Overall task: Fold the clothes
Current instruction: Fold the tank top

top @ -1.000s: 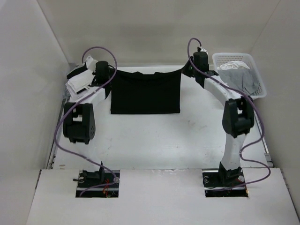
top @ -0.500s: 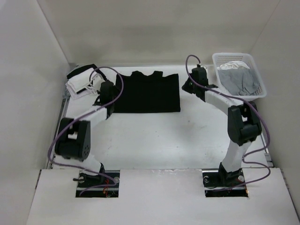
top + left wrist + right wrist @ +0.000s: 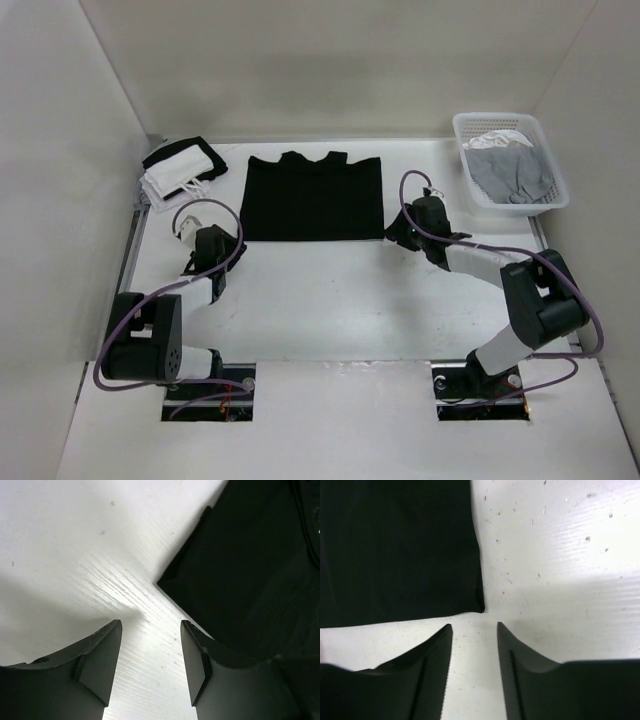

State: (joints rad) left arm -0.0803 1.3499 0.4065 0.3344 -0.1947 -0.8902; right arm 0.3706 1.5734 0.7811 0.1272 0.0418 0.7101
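Top external view: you have the clothes, one black garment, lying flat at the far middle of the table, straps toward the back wall. A folded black-and-white stack sits far left, and a white basket of grey and white garments far right. The left arm and right arm reach low toward the near hem corners.

Left wrist view: left gripper, jaws spread, nothing between them. The hem corner lies just beyond the fingertips.

Right wrist view: right gripper, jaws spread, empty. The hem corner lies just ahead, untouched.
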